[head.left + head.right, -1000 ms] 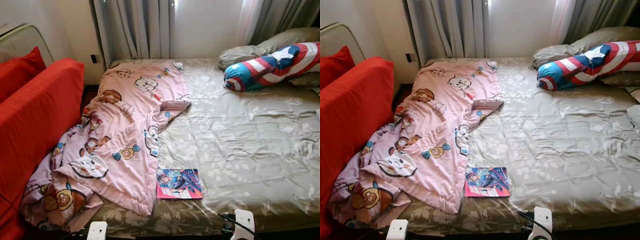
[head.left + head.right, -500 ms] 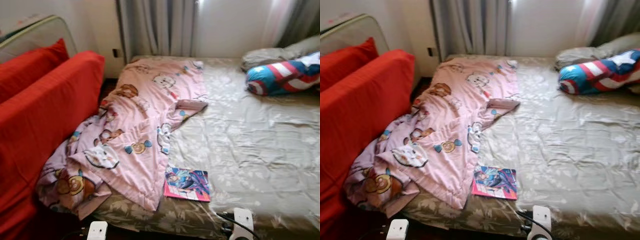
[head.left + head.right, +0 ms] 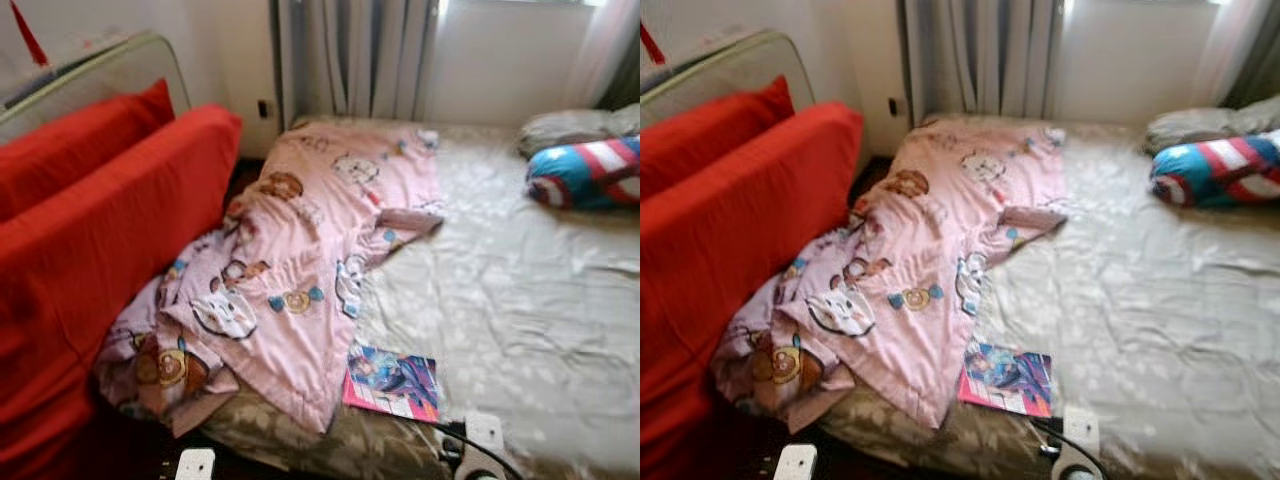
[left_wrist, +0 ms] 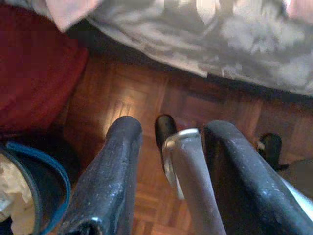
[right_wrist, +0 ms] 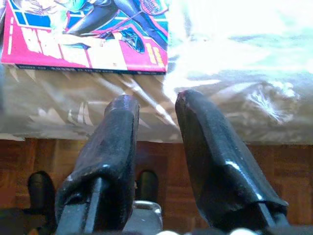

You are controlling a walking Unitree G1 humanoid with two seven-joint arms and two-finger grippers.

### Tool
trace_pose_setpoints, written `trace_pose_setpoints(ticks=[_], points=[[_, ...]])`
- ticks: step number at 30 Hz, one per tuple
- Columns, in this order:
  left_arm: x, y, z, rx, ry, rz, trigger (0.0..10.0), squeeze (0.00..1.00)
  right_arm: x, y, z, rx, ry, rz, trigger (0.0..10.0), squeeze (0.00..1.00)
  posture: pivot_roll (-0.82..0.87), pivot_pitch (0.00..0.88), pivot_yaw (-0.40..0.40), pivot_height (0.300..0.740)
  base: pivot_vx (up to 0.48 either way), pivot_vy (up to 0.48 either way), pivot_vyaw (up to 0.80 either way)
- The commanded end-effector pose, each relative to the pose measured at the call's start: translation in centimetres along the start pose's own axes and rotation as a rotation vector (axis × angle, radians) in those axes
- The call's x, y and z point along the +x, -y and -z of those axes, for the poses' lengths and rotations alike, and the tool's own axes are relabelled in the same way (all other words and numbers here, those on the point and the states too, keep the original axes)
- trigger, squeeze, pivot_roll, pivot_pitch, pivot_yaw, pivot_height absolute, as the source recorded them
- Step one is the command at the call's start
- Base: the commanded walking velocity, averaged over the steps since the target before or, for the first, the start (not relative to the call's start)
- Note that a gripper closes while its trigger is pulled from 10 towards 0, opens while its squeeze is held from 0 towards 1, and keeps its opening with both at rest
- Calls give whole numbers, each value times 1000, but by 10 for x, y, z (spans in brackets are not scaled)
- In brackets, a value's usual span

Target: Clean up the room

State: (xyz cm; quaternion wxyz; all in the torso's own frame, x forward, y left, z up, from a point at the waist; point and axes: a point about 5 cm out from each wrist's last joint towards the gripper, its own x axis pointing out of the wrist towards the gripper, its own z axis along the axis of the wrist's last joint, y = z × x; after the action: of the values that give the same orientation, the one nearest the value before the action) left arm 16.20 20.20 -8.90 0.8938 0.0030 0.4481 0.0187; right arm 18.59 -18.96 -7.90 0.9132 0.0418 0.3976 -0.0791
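Magazine lies flat on the near edge of the bed, cover up, its left edge just beside the hem of the pink cartoon-print blanket. I judge it light, thin and floppy, with a glossy cover that is likely slippery; it sits flush on soft bedding, so a pinch from above may only press it into the sheet. I would take it at the near edge, which the right wrist view shows close to the mattress edge, sliding one finger under and one over.

Blanket is crumpled over the left half of the bed, one end spilling off the near left corner toward the floor beside the red sofa. I judge it soft, bulky and prone to drag; best gathered at a raised fold.

Right gripper hangs just off the bed's near edge, pointed at the magazine, fingers a narrow gap apart and holding nothing. Left gripper hangs over the wooden floor below the bed's edge, fingers moderately parted, empty; a dark blue-rimmed container is near it.

A star-and-stripe bolster rests at the far right against a grey pillow. Curtains hang behind the bed. Head views are blurred.
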Motion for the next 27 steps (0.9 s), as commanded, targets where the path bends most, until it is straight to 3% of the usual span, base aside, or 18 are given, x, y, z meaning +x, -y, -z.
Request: trace_pose_setpoints(ticks=[1, 6, 14, 27], points=[[0, 0, 2, -4, -12, 0, 10000, 0, 0, 3, -1, -2, 10, 6, 10000, 0, -19, 0, -2, 740, 255, 0, 0], [0, 0, 2, -3, -11, 0, 10000, 0, 0, 2, -3, -14, 16, 4, 10000, 0, -18, 0, -4, 740, 254, 0, 0], [0, 0, 1, -3, 3, 5, 10000, 0, 1, -4, -6, -35, 34, -24, 10000, 0, -20, 0, -4, 740, 0, 0, 0], [-2, 1, -6, -46, 116, 3, 10000, 0, 3, -14, -23, -50, 130, -83, 10000, 0, -14, 2, -6, 740, 0, 0, 0]])
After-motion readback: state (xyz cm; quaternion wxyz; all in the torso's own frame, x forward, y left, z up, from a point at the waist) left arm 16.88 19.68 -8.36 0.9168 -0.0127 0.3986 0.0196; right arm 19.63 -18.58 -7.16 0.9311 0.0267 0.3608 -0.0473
